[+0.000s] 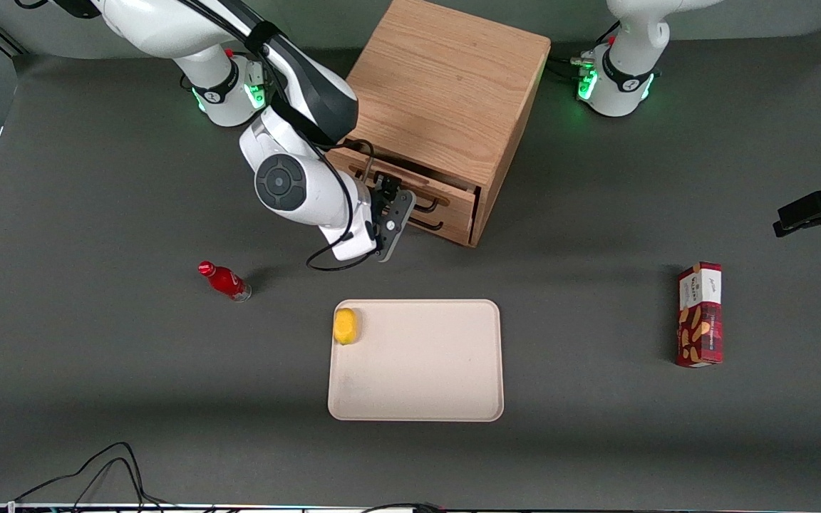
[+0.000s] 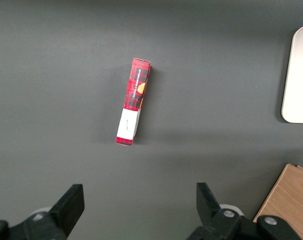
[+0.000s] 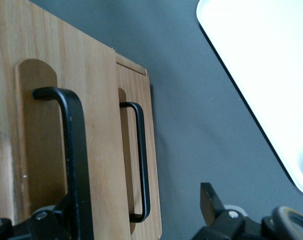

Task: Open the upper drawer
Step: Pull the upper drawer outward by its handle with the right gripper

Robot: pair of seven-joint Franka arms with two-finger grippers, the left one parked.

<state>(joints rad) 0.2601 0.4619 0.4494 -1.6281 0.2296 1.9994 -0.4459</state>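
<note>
- Where the oak cabinet [image 1: 446,78] faces the front camera, the upper drawer [image 1: 453,199] sits as the topmost of its two fronts. It is drawn out a little, with a dark gap showing under the cabinet top.
- In the right wrist view, the upper drawer [image 3: 91,75] stands forward of the lower drawer [image 3: 134,87], overlapping its edge.
- The upper drawer's black wire handle [image 3: 74,165] is a thick bar close to the camera. The lower drawer's handle [image 3: 141,160] looks thinner beside it.
- The gripper [image 1: 393,203] is right in front of the upper drawer, at its handle.
- The gripper's [image 3: 139,195] fingers are spread wide. The upper handle runs between them, just beside one finger [image 3: 56,220] and well apart from the other.
- A cream tray [image 1: 417,399] lies on the dark table [image 1: 97,392], nearer the front camera than the cabinet.
- A yellow fruit [image 1: 345,325] rests in one corner of the tray, the one toward the cabinet and the working arm's end.
- A small red bottle [image 1: 225,280] lies tilted on the table near that corner, apart from the tray.
- A red plaid box [image 1: 700,313] rests toward the parked arm's end of the table, well apart from everything else.
</note>
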